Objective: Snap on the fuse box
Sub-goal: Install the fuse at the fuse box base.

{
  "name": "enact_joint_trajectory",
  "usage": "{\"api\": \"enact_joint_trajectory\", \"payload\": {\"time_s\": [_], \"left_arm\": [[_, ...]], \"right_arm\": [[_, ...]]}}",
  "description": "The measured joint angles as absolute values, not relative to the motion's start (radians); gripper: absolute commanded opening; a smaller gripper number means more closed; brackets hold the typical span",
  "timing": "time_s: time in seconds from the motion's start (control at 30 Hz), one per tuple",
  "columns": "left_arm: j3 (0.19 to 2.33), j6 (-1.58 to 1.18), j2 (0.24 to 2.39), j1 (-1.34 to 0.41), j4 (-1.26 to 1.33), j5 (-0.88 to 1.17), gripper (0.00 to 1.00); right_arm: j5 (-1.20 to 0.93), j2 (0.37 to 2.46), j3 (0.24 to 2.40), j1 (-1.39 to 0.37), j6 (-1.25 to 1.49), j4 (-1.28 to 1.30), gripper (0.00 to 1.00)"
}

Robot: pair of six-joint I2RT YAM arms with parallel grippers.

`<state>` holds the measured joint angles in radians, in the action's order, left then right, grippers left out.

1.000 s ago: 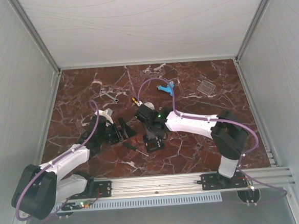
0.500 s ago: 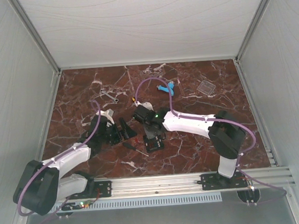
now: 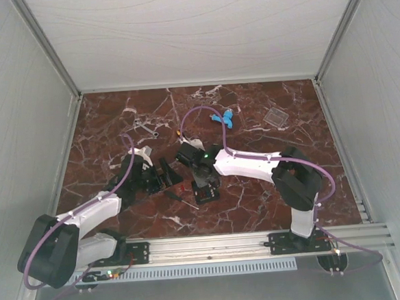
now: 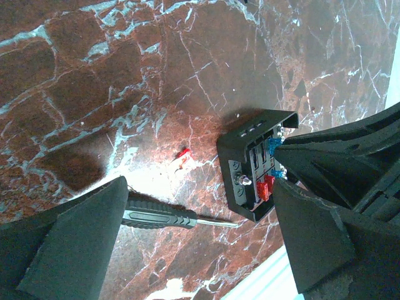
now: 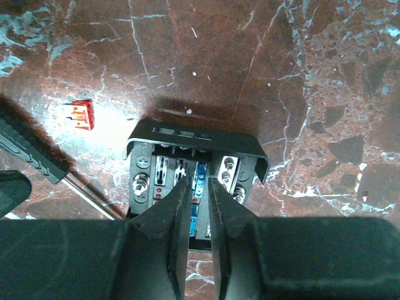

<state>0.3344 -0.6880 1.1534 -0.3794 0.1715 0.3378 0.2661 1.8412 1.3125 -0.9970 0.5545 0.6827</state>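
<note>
The fuse box is a small black open box with blue and red fuses inside, lying on the marble near the table's middle. My right gripper reaches down into the fuse box, its jaws a thin gap apart and closing on a blue fuse that sits in its slot. My left gripper hovers wide open just left of the fuse box, holding nothing. The clear square cover lies apart at the back right.
A black-handled screwdriver lies between my left fingers' spread, its tip just short of the box. A loose red fuse rests on the marble beside it. A light-blue plastic piece and a small wrench lie farther back.
My right gripper's jaws have narrowed over the box and the right arm has shifted slightly left. The left arm has barely moved.
</note>
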Motion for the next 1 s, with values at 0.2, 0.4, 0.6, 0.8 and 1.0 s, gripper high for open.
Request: {"api": "enact_joint_trajectory", "payload": {"time_s": [0.2,0.4,0.6,0.8,1.0], "left_arm": [[0.334,-0.688,1.153,-0.379,0.171,0.338,0.98],[0.334,-0.688,1.153,-0.379,0.171,0.338,0.98],[0.334,-0.688,1.153,-0.379,0.171,0.338,0.98],[0.334,-0.688,1.153,-0.375,0.171,0.338,0.98],[0.334,-0.688,1.153,-0.374,0.171,0.339,0.97]], "right_arm": [[0.270,1.854,1.325,-0.997,0.557,0.707,0.07],[0.257,1.854,1.325,-0.986,0.566,0.708,0.00],[0.192,1.842,1.306,-0.946,0.587,0.694,0.00],[0.147,1.824,1.274,-0.921,0.602,0.660,0.00],[0.126,1.817,1.251,-0.913,0.616,0.629,0.00]]}}
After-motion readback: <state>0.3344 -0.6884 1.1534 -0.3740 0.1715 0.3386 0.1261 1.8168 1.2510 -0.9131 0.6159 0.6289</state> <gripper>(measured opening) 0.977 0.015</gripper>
